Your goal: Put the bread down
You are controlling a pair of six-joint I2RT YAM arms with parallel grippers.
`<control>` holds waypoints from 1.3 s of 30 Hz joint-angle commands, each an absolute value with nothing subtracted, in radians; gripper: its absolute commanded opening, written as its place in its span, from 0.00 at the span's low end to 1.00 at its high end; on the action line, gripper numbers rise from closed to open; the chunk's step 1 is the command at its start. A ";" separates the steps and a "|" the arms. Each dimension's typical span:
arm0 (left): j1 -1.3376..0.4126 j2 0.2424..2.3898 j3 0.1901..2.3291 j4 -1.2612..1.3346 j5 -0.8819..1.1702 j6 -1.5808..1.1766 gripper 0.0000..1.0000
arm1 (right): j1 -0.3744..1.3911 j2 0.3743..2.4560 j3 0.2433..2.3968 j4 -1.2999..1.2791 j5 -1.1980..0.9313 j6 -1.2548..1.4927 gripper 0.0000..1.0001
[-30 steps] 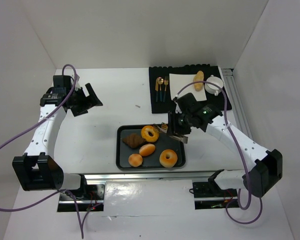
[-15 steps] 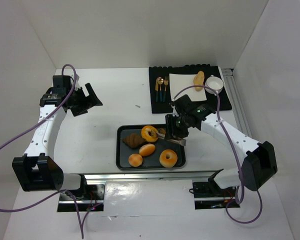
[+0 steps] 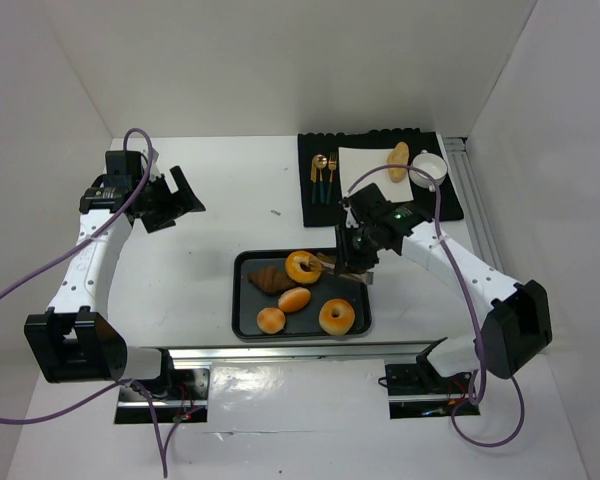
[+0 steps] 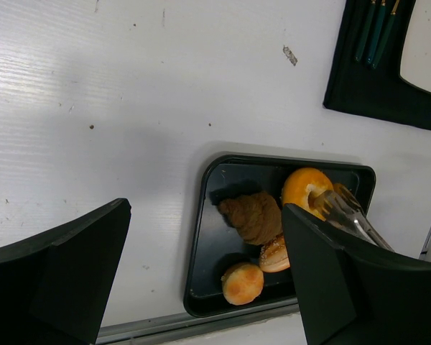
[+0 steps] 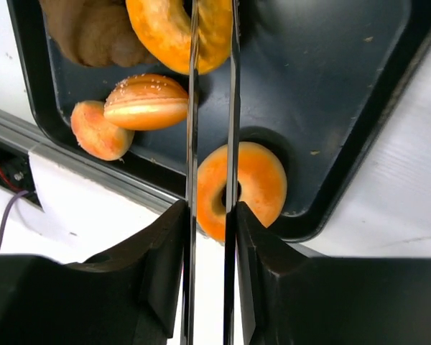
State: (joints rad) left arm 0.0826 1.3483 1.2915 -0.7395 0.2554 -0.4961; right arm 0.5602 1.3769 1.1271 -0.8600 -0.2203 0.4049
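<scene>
A black tray (image 3: 242, 300) holds a ring-shaped bread (image 3: 302, 266), a second ring bread (image 3: 336, 316), a croissant (image 3: 268, 280), a sesame roll (image 3: 294, 299) and a round bun (image 3: 271, 320). My right gripper (image 3: 358, 258) is shut on metal tongs (image 5: 194, 108). The tong tips close on the right rim of the upper ring bread (image 5: 174, 29). The lower ring bread (image 5: 255, 180) lies clear of the tongs. My left gripper (image 3: 185, 193) is open and empty, off at the left, high above the table. Its view shows the tray (image 4: 201, 280) from above.
A black placemat (image 3: 380, 205) at the back right carries a white napkin (image 3: 365, 172), a long bread roll (image 3: 397, 155), a white cup (image 3: 429, 167) and cutlery (image 3: 324, 172). The tray sits close to the table's near edge (image 3: 280, 350).
My right gripper has closed further on the tongs, and their tips still sit on the upper ring bread. The left arm has not moved.
</scene>
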 commanded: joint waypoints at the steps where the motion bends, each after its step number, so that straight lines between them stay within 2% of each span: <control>1: 0.087 1.344 1.313 -0.726 0.256 -0.479 1.00 | 0.535 1.325 1.244 -0.920 -0.169 0.385 0.34; 8: 0.087 1.344 1.322 -0.726 0.238 -0.488 1.00 | 0.474 1.269 1.366 -1.072 -0.091 0.357 0.31; 11: 0.087 1.354 1.334 -0.726 0.238 -0.497 1.00 | 0.428 1.259 1.416 -1.063 -0.009 0.328 0.31; 15: 0.087 1.355 1.335 -0.726 0.247 -0.497 1.00 | 0.324 1.318 1.485 -0.927 0.080 0.305 0.31; 18: 0.087 1.355 1.335 -0.726 0.247 -0.485 1.00 | 0.197 1.461 1.543 -0.757 0.016 0.282 0.31; 26: 0.087 1.364 1.325 -0.736 0.256 -0.476 1.00 | 0.150 1.744 1.718 -0.563 -0.026 0.334 0.31; 32: 0.087 1.385 1.344 -0.727 0.256 -0.477 1.00 | 0.127 1.943 1.864 -0.537 -0.052 0.393 0.31; 39: 0.087 1.394 1.344 -0.727 0.267 -0.477 1.00 | 0.127 2.010 1.884 -0.508 -0.029 0.414 0.31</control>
